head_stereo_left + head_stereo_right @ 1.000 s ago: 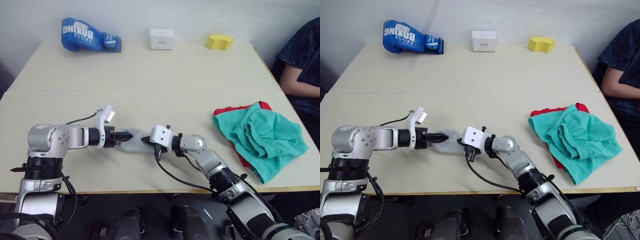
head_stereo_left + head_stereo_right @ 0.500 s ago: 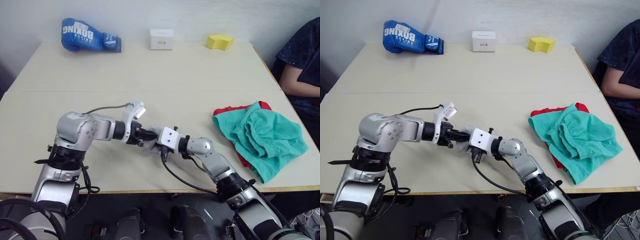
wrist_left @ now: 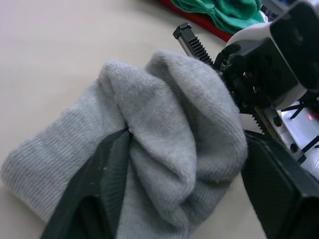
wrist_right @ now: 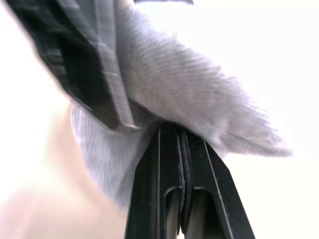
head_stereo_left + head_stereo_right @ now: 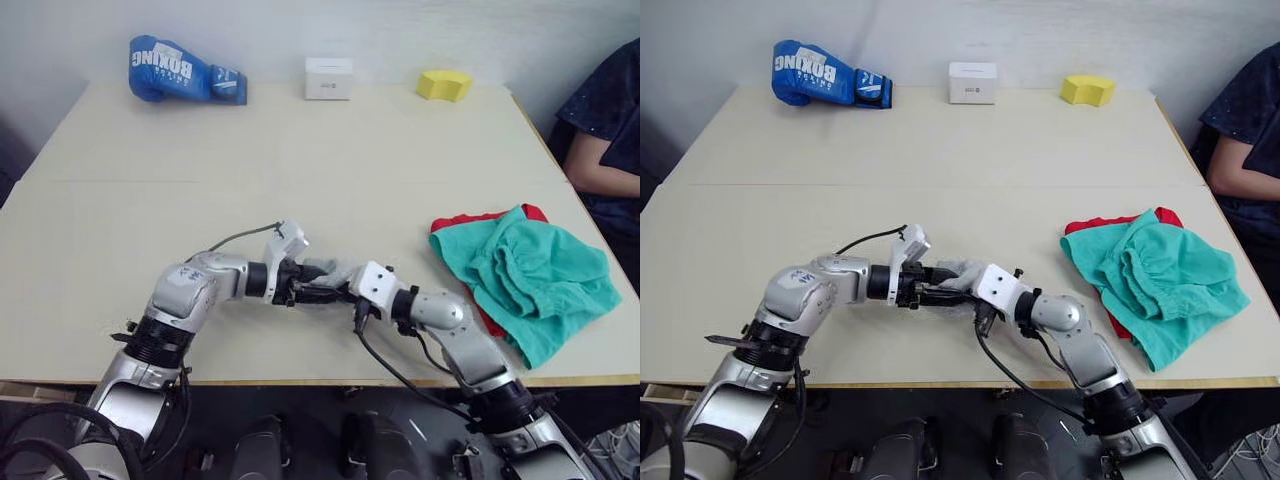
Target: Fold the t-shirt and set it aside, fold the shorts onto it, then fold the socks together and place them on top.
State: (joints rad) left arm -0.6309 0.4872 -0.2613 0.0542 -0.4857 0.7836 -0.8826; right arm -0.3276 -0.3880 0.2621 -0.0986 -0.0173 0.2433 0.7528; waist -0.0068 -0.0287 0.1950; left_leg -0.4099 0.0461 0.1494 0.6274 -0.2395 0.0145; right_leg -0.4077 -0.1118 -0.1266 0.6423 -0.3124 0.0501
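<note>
The light grey socks [image 5: 332, 270] lie bunched and doubled over near the table's front middle. My left gripper [image 3: 184, 138] stands open around them, one black finger [image 3: 102, 179] on each side of the bundle. My right gripper [image 4: 172, 128] meets it from the opposite side, shut on the socks' edge, and its white body [image 5: 375, 283] sits just right of the bundle. The teal shorts [image 5: 525, 275] lie crumpled on top of the red t-shirt [image 5: 455, 218] at the table's right, with only red edges showing.
A blue boxing glove [image 5: 180, 70], a white box [image 5: 329, 77] and a yellow sponge [image 5: 445, 84] stand along the far edge. A person [image 5: 605, 130] sits at the table's right side. The beige table [image 5: 300, 160] has free room across its middle and left.
My left gripper carried its end of the socks rightward over to the right gripper, doubling them, then opened. The right gripper stayed shut and shifted slightly right.
</note>
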